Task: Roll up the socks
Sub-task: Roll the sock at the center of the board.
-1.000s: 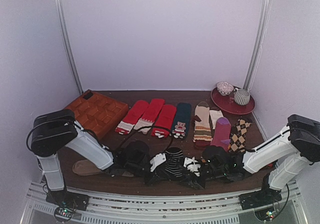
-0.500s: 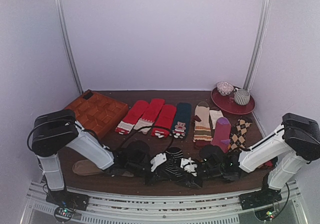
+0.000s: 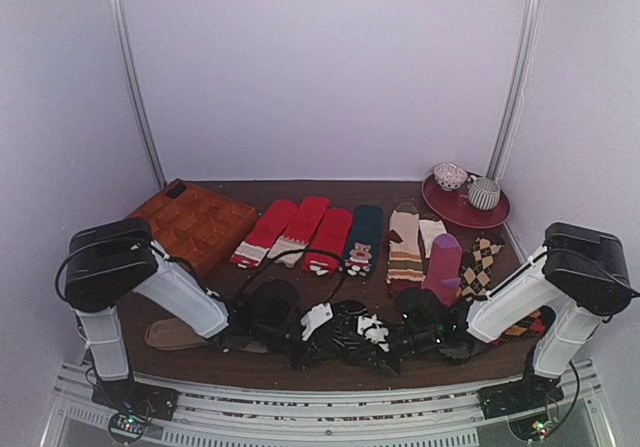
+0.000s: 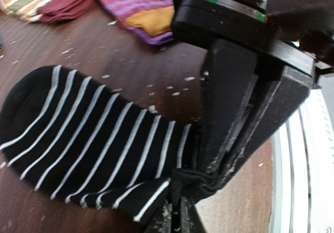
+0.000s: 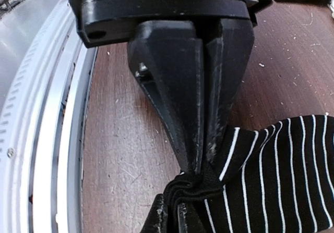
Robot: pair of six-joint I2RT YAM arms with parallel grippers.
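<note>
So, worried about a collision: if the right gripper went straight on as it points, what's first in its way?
The black ankle sock with thin white stripes that the right gripper is shut on; just beyond, probably the left gripper, though depth is unclear.

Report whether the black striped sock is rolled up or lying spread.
Spread, not rolled. In the left wrist view the striped sock lies flat on the table, only its edge bunched where the left gripper pinches it.
</note>
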